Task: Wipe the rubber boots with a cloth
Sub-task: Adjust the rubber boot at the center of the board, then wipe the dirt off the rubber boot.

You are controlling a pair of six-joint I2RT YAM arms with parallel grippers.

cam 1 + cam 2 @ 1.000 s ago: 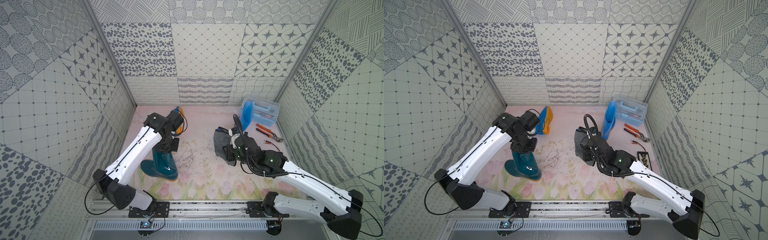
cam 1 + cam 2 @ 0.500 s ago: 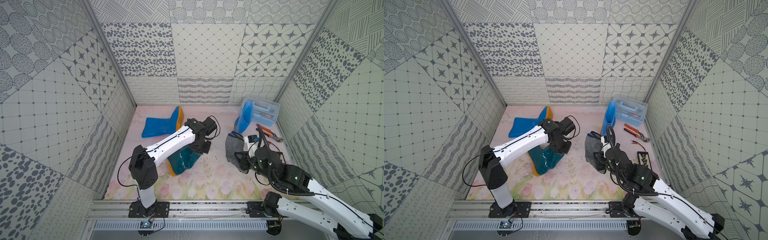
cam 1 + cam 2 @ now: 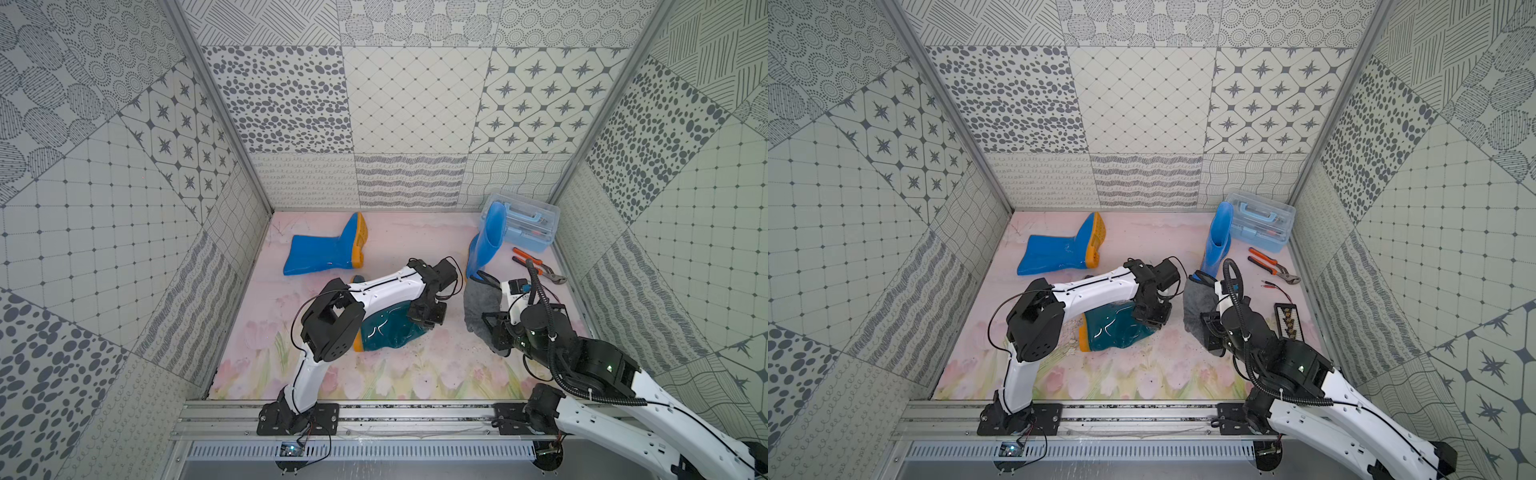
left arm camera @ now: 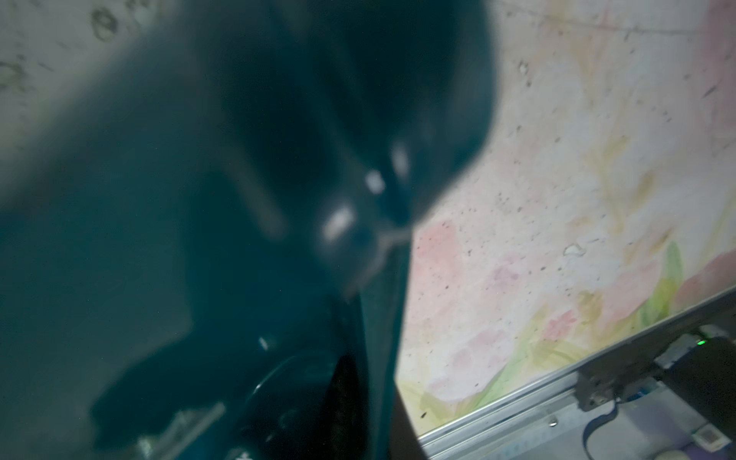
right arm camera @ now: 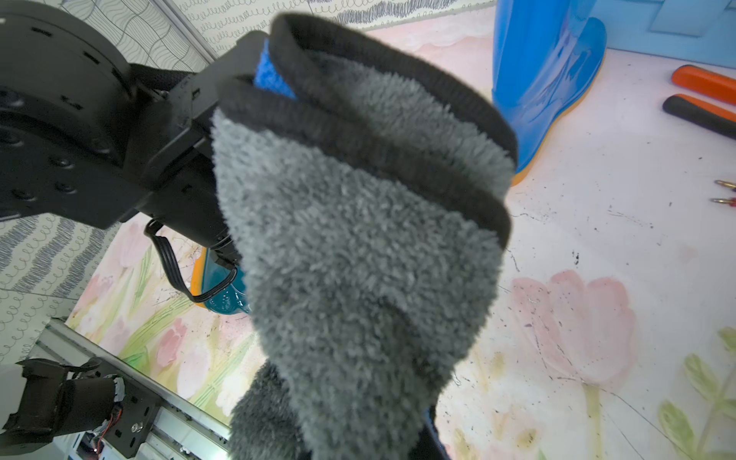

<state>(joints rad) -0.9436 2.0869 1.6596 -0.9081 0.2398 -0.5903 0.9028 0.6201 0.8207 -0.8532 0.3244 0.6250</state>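
We keep the teal boot point(image 3: 388, 332) on its side mid-counter point(image 3: 436, 374), left jaws at its shaft, likely steadying it; whether they grip, we cannot tell. A lying blue boot point(image 3: 320, 257) and a standing blue boot point(image 3: 486, 245) wait along the back edge. Right jaws pinch the cloth point(image 3: 478, 307) just beside the teal boot, ready to wipe.

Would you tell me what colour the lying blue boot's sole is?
Orange; the blue boot's sole shows best in a top view.

no legible text, labels or numbers
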